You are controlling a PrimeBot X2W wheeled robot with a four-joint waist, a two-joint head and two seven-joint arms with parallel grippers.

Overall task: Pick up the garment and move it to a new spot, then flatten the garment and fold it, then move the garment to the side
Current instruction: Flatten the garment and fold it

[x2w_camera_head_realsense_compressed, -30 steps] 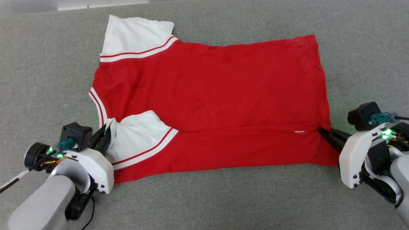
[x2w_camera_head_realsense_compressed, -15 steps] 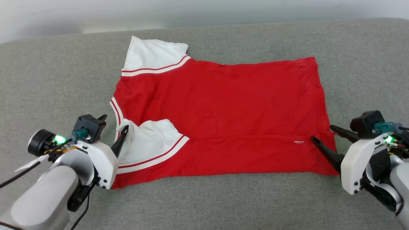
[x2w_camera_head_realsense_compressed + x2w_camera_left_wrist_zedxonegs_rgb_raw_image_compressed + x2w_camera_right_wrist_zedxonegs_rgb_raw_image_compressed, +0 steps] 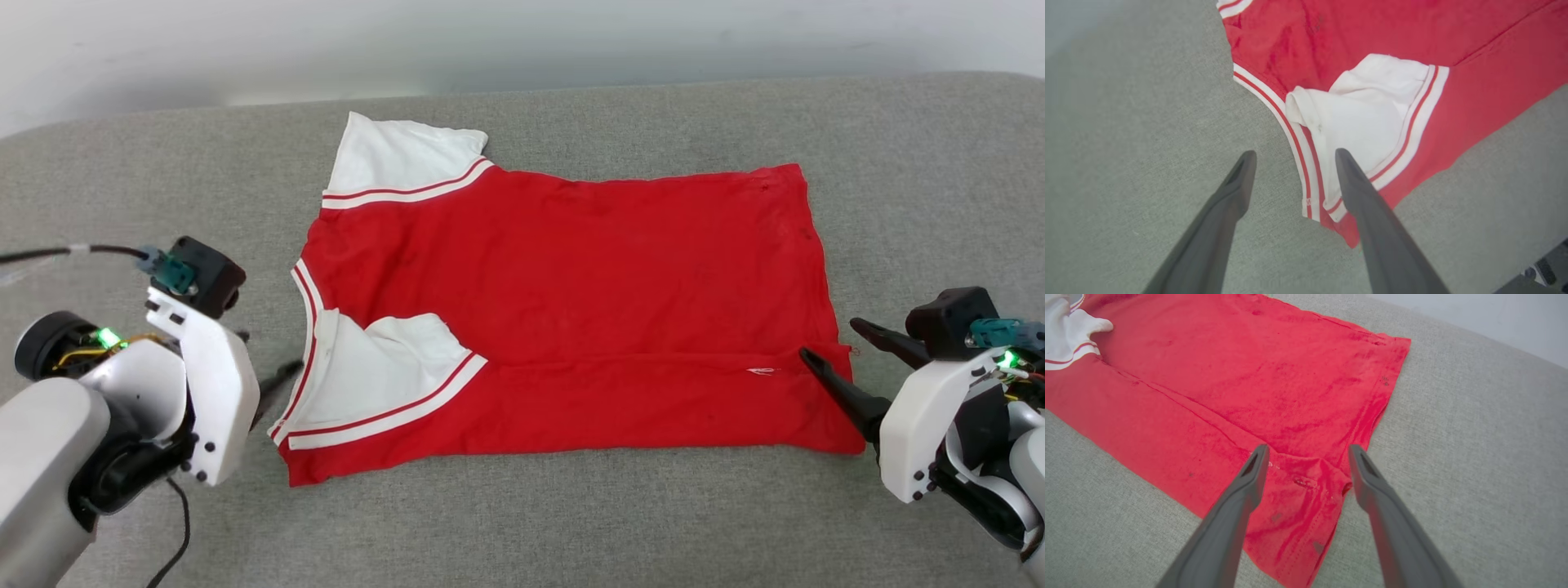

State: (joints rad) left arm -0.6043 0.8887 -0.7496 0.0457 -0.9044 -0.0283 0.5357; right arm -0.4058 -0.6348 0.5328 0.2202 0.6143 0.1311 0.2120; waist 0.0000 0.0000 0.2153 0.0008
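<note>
The garment (image 3: 571,310) is under both my tools, and neither has hold of it. The left gripper (image 3: 1294,154) has its fingers spread, one over the bare grey fabric surface (image 3: 522,523) and the other over the white near sleeve (image 3: 384,367), with the striped neck trim (image 3: 1290,134) between them. I cannot tell whether the tips touch the cloth. The right gripper (image 3: 1308,448) is likewise spread, straddling the hem (image 3: 816,269) where the turned-in near strip (image 3: 612,408) meets it, and a small pucker of fabric sits between its fingers. My worry is layers. If the right side closes shallow, I expect to catch the top ply alone, and the strip would peel open as I lift. On the left, a pinch on the trim alone could drag the tucked sleeve back out. If one arm rises ahead of the other, cloth this soft will probably sag and skew the crease. The shirt lies flat across the middle of the grey surface, neck toward my left and hem toward my right. Its near edge is already folded in along a straight crease, with the near sleeve laid on the red body. The far sleeve (image 3: 400,155) is spread outward, and a small white tag (image 3: 761,372) shows by the crease.
</note>
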